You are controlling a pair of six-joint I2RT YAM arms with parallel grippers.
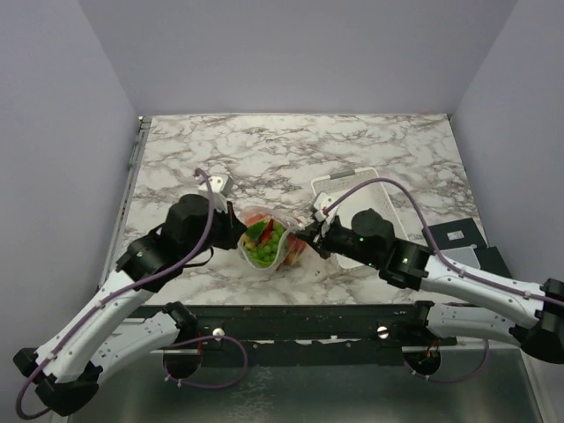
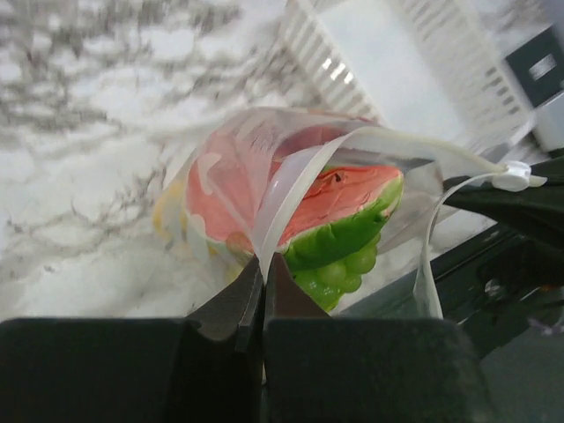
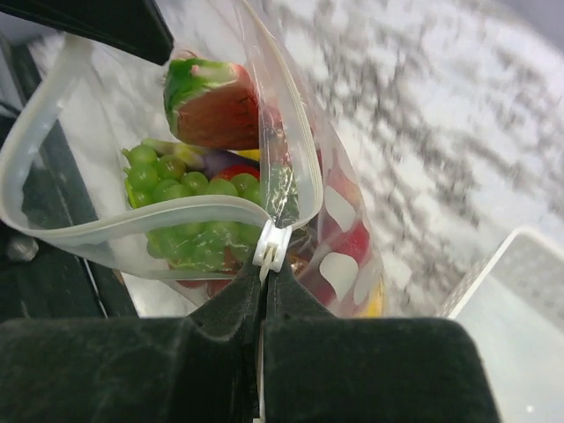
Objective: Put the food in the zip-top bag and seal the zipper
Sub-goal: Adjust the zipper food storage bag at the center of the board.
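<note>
Marble tabletop spreads from the near edge out to plain pale walls, and the zip-top bag of food opens upward, its zipper stretched crosswise between the left gripper, pinched shut on one end, and the right gripper, clamped on the other.

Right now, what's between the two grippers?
The zip-top bag, mouth open, food inside, spans from left gripper to right gripper; the top view shows it.
</note>
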